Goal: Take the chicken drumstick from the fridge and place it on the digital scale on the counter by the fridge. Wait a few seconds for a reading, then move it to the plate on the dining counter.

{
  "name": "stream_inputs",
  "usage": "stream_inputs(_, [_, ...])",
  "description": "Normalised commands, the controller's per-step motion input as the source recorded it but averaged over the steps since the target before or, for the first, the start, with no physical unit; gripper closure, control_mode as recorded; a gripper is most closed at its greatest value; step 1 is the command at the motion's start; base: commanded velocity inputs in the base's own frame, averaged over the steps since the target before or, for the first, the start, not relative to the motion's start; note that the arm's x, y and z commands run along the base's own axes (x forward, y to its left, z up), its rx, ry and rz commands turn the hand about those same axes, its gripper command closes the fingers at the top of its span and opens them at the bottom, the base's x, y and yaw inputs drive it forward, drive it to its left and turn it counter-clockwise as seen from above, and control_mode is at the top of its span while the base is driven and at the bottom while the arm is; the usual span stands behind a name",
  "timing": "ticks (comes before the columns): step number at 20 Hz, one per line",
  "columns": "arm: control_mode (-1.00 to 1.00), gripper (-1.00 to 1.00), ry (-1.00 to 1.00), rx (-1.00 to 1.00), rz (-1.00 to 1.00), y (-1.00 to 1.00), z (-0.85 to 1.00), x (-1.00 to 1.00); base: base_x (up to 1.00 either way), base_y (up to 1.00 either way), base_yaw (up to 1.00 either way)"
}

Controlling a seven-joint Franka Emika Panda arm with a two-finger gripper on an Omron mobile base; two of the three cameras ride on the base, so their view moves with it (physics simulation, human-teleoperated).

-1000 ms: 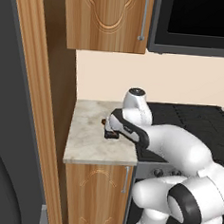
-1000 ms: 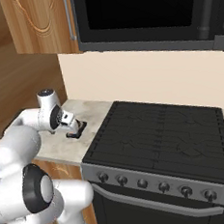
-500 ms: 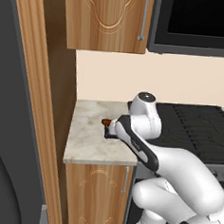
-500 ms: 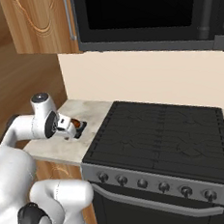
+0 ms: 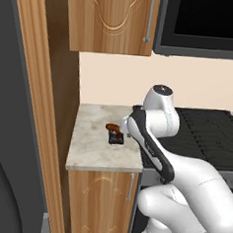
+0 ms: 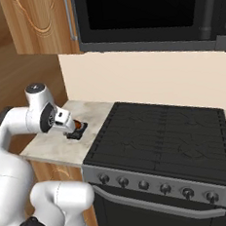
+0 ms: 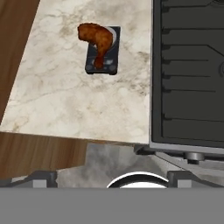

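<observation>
The reddish-brown chicken drumstick (image 7: 98,41) lies across the small black digital scale (image 7: 106,64) on the narrow marbled counter (image 7: 65,100), close to the stove's edge. It also shows as the drumstick (image 5: 112,127) on the scale (image 5: 116,139) and as the drumstick (image 6: 78,124) on the scale (image 6: 77,134). My gripper (image 7: 111,177) is open, with nothing between its fingers. It is held back and above the counter's front edge, apart from the drumstick. The dark grey fridge (image 5: 3,129) stands at the far left. The plate and the dining counter are out of view.
A black stove (image 6: 156,135) adjoins the counter on the right, its cooktop (image 7: 188,74) level with the stone. A microwave (image 6: 144,14) and a wooden wall cabinet (image 5: 111,19) hang overhead. A tall wooden panel (image 5: 35,107) separates counter and fridge.
My hand has pulled up and back from the scale. The drumstick, hidden under the hand a second ago, now lies uncovered on the scale.
</observation>
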Motion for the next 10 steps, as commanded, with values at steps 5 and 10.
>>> stream_inputs(5, [-1.00,-1.00,-0.02,0.00,0.00,-0.07,0.00,-0.14,0.00,0.00,0.00])
stream_inputs(10, [-1.00,-1.00,0.00,0.00,0.00,0.00,0.00,0.00,0.00,0.00,0.00])
